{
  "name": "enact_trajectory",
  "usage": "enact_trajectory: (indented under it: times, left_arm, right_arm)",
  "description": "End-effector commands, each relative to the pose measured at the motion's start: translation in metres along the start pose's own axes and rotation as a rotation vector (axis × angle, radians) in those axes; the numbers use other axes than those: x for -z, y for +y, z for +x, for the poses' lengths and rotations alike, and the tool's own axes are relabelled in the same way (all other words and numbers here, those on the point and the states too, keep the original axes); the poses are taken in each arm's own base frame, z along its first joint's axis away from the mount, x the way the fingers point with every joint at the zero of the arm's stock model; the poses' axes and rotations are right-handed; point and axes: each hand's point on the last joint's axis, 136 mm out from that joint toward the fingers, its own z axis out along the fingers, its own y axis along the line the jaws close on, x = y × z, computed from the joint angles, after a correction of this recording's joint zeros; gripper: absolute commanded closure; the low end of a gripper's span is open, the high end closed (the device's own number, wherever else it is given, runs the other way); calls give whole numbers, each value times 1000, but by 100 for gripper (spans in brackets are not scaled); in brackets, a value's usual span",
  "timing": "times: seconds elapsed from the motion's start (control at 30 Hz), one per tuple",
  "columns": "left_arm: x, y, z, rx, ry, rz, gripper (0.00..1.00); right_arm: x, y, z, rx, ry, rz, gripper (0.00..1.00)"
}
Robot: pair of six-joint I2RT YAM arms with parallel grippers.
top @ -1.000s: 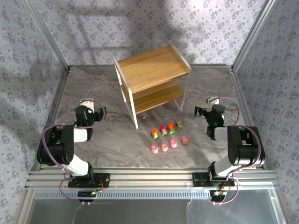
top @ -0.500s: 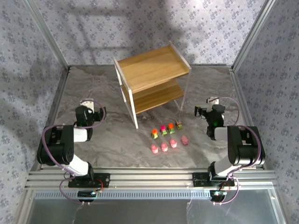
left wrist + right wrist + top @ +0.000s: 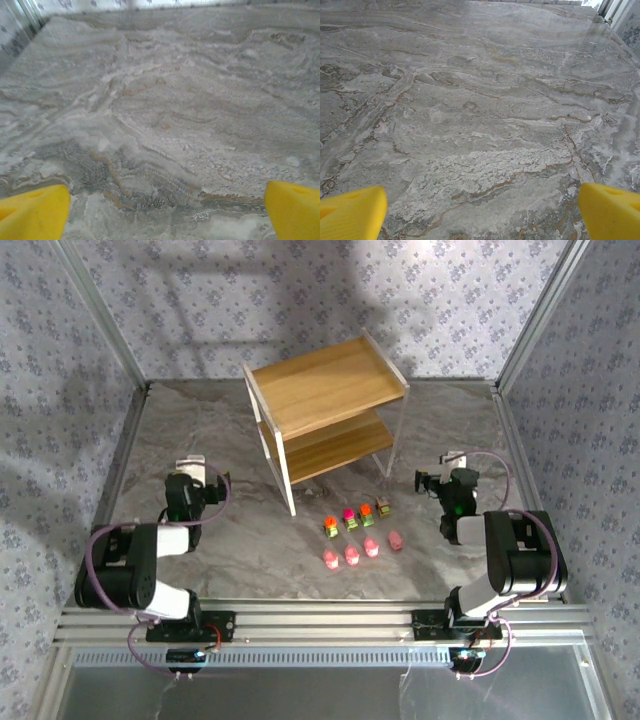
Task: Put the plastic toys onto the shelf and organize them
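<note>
Four yellow-green trucks (image 3: 350, 518) and four pink figures (image 3: 352, 555) stand in two rows on the marble table (image 3: 250, 540), just before the two-tier wooden shelf (image 3: 325, 390); well apart either side, the left arm's fingers (image 3: 35, 215) and right arm's fingers (image 3: 607, 212) are spread wide, holding nothing.

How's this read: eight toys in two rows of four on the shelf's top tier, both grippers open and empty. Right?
One error: the toys are not on the shelf. The top external view shows them on the table in front of it. Two rows of four, left gripper and right gripper open and empty: correct.
</note>
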Motion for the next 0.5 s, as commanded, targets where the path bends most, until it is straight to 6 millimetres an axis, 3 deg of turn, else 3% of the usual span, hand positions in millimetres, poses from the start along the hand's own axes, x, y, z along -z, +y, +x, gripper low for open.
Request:
enact_trajectory:
  times: [0.0, 0.23, 0.33, 0.47]
  left_arm:
    - [11, 0, -26, -21, -58, -46, 0]
    - [40, -4, -47, -45, -111, -124, 1]
    - [53, 8, -53, 64, -82, -200, 0]
    - [66, 2, -55, 134, -66, -155, 0]
  right_arm:
    - [5, -7, -10, 10, -45, 54, 0]
    - [24, -17, -27, -16, -40, 129, 0]
    - [33, -25, -29, -60, -24, 174, 0]
    - [53, -43, -25, -179, 45, 297, 0]
